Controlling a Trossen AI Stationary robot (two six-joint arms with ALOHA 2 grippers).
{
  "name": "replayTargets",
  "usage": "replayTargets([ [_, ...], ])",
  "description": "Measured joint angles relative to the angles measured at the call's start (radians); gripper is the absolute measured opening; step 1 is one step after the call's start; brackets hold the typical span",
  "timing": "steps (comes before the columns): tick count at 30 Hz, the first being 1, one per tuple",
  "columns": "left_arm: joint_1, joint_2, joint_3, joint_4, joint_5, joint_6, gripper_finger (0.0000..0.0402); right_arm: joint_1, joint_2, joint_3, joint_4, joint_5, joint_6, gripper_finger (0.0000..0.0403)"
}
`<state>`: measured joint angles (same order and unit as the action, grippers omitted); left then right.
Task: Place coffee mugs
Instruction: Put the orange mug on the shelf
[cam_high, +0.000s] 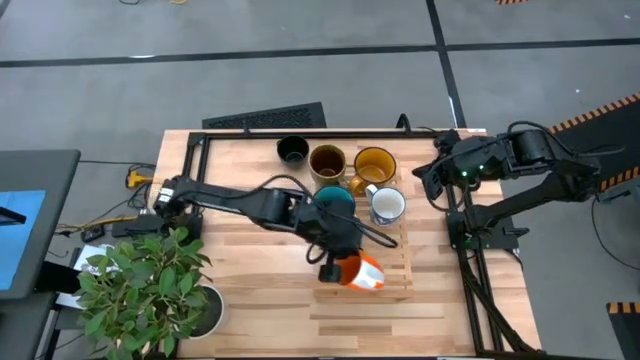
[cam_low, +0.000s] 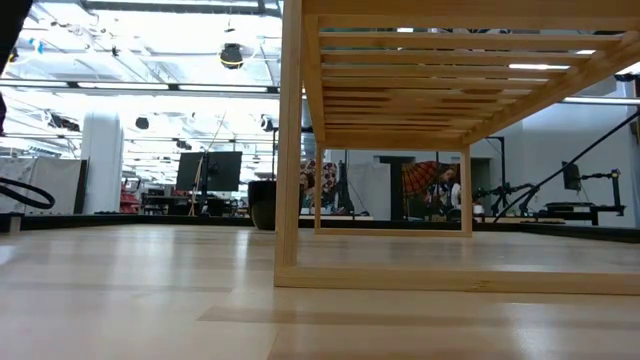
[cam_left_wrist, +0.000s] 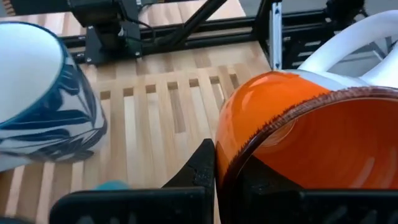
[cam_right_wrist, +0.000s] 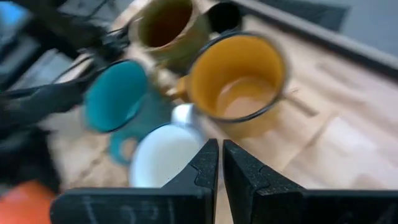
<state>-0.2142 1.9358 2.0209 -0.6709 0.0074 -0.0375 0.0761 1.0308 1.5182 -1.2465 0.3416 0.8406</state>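
The left jaws (cam_high: 335, 268) pinched the orange mug's (cam_high: 362, 272) rim, mug lying at their 3 o'clock; the right jaws (cam_high: 430, 180) sat nearly shut, empty.

Looking past the right gripper (cam_right_wrist: 220, 163), jaws nearly closed with only a thin gap. Beyond them, a cluster of mugs on and beside the wooden rack: mustard-yellow mug (cam_right_wrist: 239, 84) in the middle, brown mug (cam_right_wrist: 166, 26) beside it, black mug (cam_right_wrist: 225, 15) farther off, teal mug (cam_right_wrist: 117, 96) and white mug (cam_right_wrist: 165, 158) nearer. Orange mug (cam_right_wrist: 22, 202) at the edge, partly cut off.
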Motion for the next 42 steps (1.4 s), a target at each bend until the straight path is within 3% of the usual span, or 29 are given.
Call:
replayTargets([
  [11, 0.029, 0.015, -0.001, 0.016, -0.134, -0.072, 0.0000, 0.121, -0.017, 0.045, 0.110, -0.339, 0.077, 0.0050],
  [20, 0.032, 0.010, -0.001, 0.000, -0.105, -0.154, 0.0000, 0.270, 0.107, 0.053, 0.264, -0.344, 0.036, 0.0077],
  [30, 0.038, 0.007, -0.001, -0.044, -0.064, -0.320, 0.0000, 0.357, 0.216, 0.167, 0.228, -0.265, -0.314, 0.0176],
  [34, 0.038, 0.003, -0.001, -0.056, -0.083, -0.370, 0.0000, 0.391, 0.250, 0.168, 0.213, -0.261, -0.381, 0.0211],
  [42, 0.039, -0.009, -0.001, -0.047, -0.133, -0.402, 0.0000, 0.422, 0.337, 0.168, 0.107, -0.151, -0.407, 0.0223],
])
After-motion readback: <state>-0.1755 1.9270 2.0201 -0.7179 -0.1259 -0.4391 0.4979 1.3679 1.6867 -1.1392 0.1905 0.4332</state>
